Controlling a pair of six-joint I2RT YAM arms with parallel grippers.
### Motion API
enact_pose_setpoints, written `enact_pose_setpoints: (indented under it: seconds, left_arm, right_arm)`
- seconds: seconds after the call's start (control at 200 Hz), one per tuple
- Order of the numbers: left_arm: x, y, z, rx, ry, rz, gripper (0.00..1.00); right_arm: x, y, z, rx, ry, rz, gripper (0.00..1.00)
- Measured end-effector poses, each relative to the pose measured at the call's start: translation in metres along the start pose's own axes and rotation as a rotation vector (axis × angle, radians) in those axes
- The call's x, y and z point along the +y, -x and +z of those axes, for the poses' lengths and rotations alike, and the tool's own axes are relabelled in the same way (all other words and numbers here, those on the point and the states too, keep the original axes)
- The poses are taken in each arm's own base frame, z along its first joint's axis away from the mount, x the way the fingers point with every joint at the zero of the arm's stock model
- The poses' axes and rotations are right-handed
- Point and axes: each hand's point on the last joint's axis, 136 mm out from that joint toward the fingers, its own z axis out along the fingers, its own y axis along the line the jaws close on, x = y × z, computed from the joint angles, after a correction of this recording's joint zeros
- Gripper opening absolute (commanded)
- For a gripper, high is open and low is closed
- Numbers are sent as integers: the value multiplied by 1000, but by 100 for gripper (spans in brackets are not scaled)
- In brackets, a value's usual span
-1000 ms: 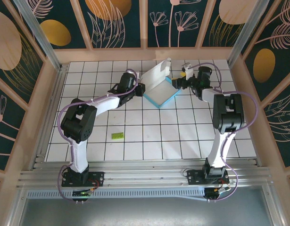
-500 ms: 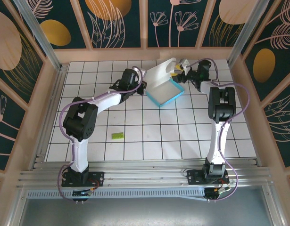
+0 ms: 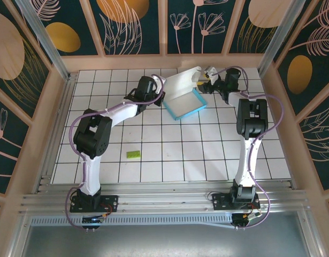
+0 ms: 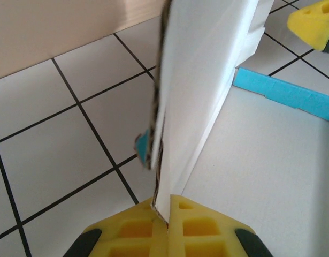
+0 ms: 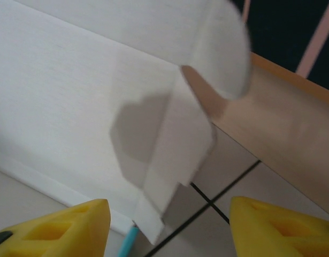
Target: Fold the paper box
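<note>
Left jaws pinch the upright white panel (image 4: 201,80) of the whitish-and-blue card paper box (image 3: 181,101) at the far edge of the surface (image 3: 153,155), steadying it; right jaws gape wide, empty, facing its flap (image 5: 175,155).

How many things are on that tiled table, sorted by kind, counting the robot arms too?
robot arms: 2
paper box: 1
small green piece: 1
Total: 4
</note>
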Motion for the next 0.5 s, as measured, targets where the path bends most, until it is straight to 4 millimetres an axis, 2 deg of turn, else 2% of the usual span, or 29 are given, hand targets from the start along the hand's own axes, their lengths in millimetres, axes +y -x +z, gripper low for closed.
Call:
enact_pose_setpoints:
  seconds: [0.09,0.15,0.385,0.501]
  left_arm:
    - [1,2,0,-5,1,10,5]
    - [1,3,0,-7,1,15,5]
    - [1,4,0,-8,0,29,6]
    - [0,4,0,-8,-2,34,6]
  right_arm:
    - [-5,1,-3,-7,-4,-4,59]
    - [-7,4,-5,-15,-2,-9,53]
    - [-14,45,-1,-91,19,-64,35]
    - [-16,54,1,-106,23,-65,26]
